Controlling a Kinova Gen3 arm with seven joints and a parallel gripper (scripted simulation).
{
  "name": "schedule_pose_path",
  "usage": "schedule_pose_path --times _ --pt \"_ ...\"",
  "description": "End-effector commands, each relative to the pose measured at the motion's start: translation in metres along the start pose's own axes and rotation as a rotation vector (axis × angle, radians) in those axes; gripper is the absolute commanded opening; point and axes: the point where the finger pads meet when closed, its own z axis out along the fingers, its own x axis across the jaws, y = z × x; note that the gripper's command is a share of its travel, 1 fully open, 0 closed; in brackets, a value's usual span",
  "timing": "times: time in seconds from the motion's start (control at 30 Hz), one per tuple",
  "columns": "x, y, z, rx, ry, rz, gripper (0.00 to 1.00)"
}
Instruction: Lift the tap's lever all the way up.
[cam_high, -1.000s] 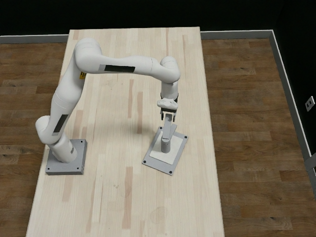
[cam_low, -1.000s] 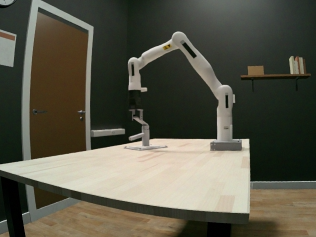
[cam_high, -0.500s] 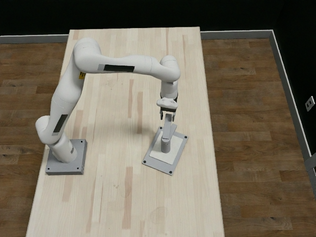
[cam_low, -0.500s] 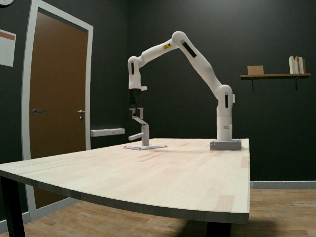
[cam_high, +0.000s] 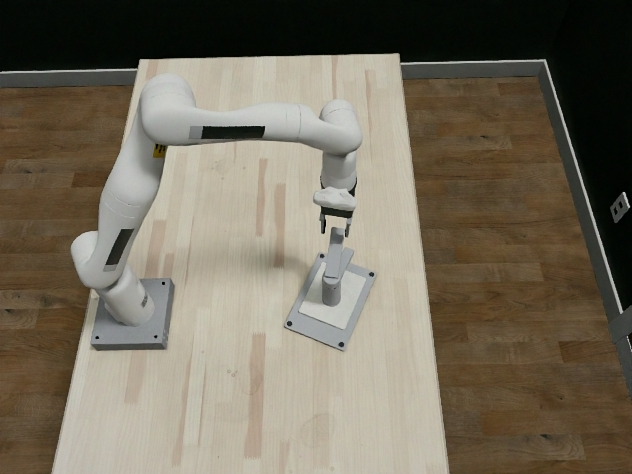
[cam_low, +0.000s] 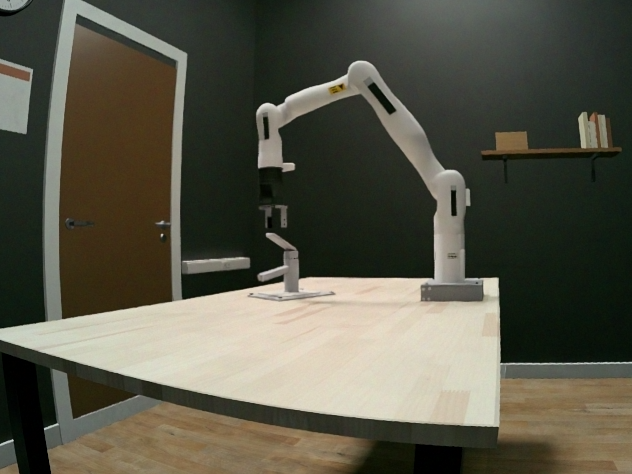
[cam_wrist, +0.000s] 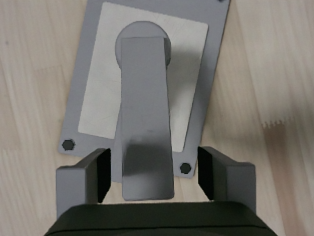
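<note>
My pale wood counter (cam_high: 245, 357), white arm (cam_low: 398, 122) reaching across it, grey base plate (cam_high: 311, 326) bolted flat, tap (cam_low: 290, 270) standing on the plate, its lever (cam_wrist: 145, 120) raised aslant, my tool (cam_low: 275, 224) wide apart and empty just above the lever's tip.

text: none legible | yellow sticker (cam_low: 336, 88) on arm: marks too small to read

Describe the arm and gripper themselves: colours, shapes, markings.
The arm is glossy white, built of rounded tubular links with bulbous joints. Black rectangular panels mark several links, and a small yellow label sits near the elbow. It stands on a square grey base with corner holes. A black collar and a white flange lead to the gripper: dark body, two blocky grey fingers with black inner faces. No cables show.
</note>
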Motion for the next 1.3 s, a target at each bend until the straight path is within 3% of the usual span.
schedule_pose_path --times 0.0,0.63,0.67,1.27 --pt "-0.003 -0.001 -0.015 0.003 -0.012 -0.001 1.00" --pt "-0.004 -0.001 -0.035 0.001 -0.015 -0.001 1.00" --pt "-0.004 -0.001 -0.035 0.001 -0.015 -0.001 0.00" --pt "-0.004 -0.001 -0.035 0.001 -0.015 -0.001 0.00"
